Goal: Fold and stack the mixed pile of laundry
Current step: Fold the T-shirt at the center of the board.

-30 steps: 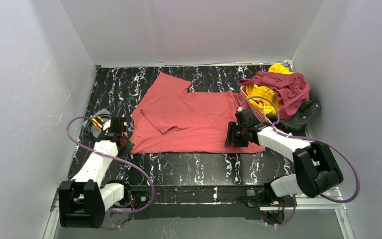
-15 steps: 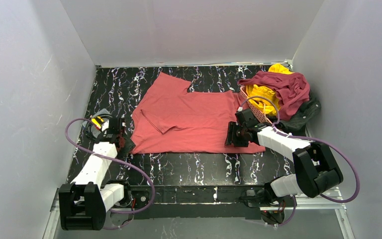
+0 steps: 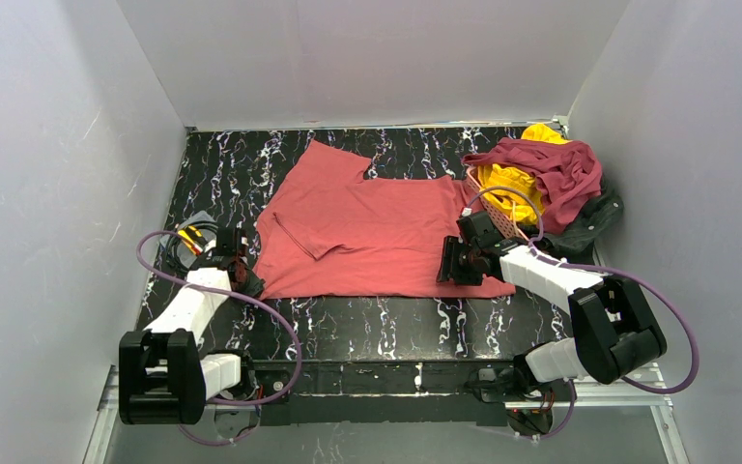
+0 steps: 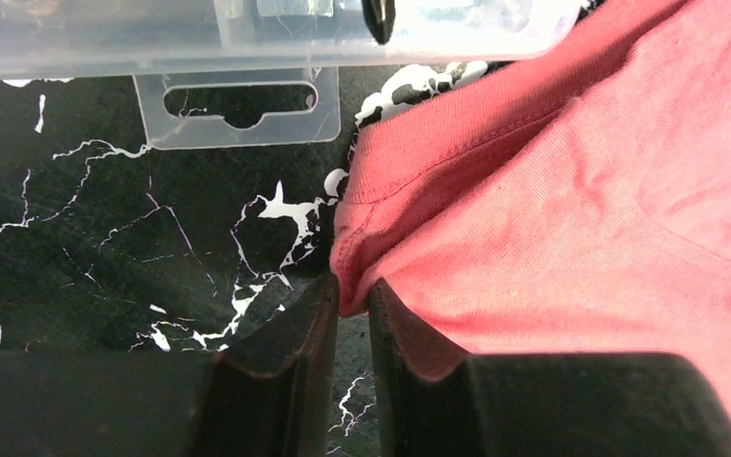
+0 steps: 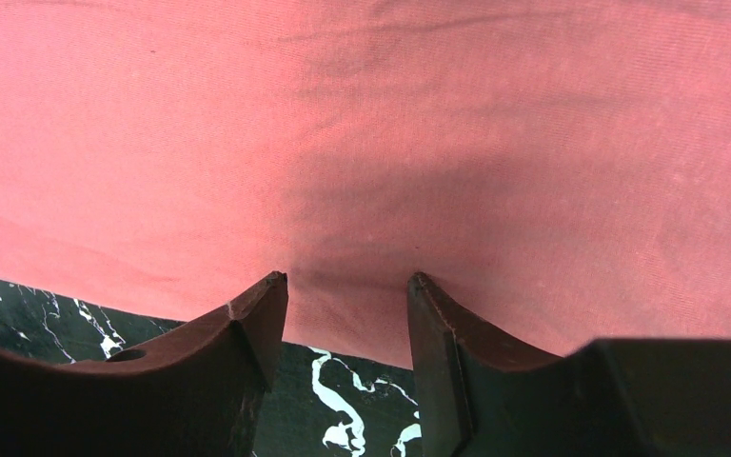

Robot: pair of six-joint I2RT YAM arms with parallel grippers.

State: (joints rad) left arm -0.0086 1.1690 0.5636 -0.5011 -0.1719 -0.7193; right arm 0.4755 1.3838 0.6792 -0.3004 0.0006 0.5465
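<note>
Facing a glossy black desk [image 3: 377,333] veined white, boxed by plain pale walls [image 3: 367,58], carrying a soft fine-knit red shirt [image 3: 377,227] spread flat mid-desk and a rumpled heap of clothes [image 3: 551,166] far right. Pinching the shirt's stitched near-left corner in the left claw [image 4: 353,293]. Holding the right claw [image 5: 346,283] open over the near-right hem.

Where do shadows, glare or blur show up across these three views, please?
Top view: soft, even light, no hard shadows on the salmon-red shirt. Left wrist view: the clear plastic box at the top edge looks bright and hazy; the shirt's hem is sharp. Right wrist view: a dark shadow lies on the cloth just ahead of the right hand.
</note>
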